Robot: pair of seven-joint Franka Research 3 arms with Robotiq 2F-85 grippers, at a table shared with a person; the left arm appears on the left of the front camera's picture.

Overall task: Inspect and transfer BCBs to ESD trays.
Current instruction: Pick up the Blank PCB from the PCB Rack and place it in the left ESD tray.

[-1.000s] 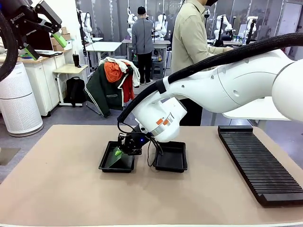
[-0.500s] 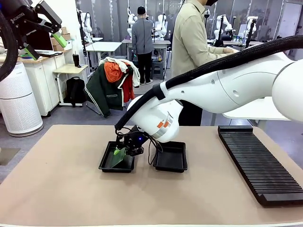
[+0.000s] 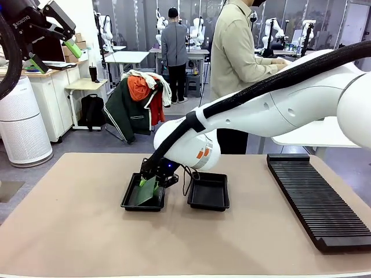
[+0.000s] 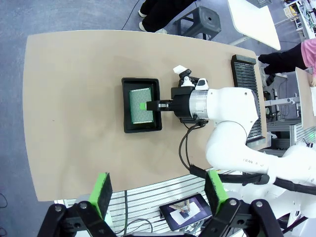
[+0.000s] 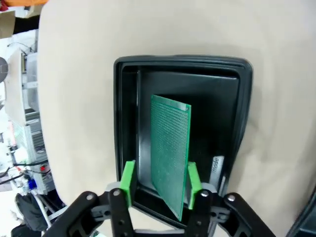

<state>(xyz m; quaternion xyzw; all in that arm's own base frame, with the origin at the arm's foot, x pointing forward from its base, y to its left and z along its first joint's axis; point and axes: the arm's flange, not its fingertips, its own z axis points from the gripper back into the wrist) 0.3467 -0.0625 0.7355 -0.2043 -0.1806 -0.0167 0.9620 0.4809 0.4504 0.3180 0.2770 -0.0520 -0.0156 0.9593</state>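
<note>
Two black ESD trays sit side by side mid-table, the left tray (image 3: pixel 128 200) (image 4: pixel 127 106) (image 5: pixel 120 103) and the right tray (image 3: pixel 210 194). A green BCB (image 3: pixel 148 191) (image 4: pixel 139 104) (image 5: pixel 171 148) lies tilted in the left tray, its near edge on the floor and its far end raised. My right gripper (image 3: pixel 152 183) (image 5: pixel 160 182) hangs over that tray's far right part, jaws open on either side of the board's raised end, with a gap showing at one finger. My left gripper (image 3: pixel 55 53) (image 4: pixel 160 192) is held high at the left, open and holding nothing.
A long black ribbed rack (image 3: pixel 319 197) (image 4: pixel 245 66) lies along the table's right side. A person (image 3: pixel 235 58) in a pale shirt stands at the far edge. My right arm spans from the right across the middle. The table's front and left are bare.
My right gripper's jaws have spread apart from the board they were shut on. The board's raised end stands a little higher in the left tray. The left arm has not moved.
</note>
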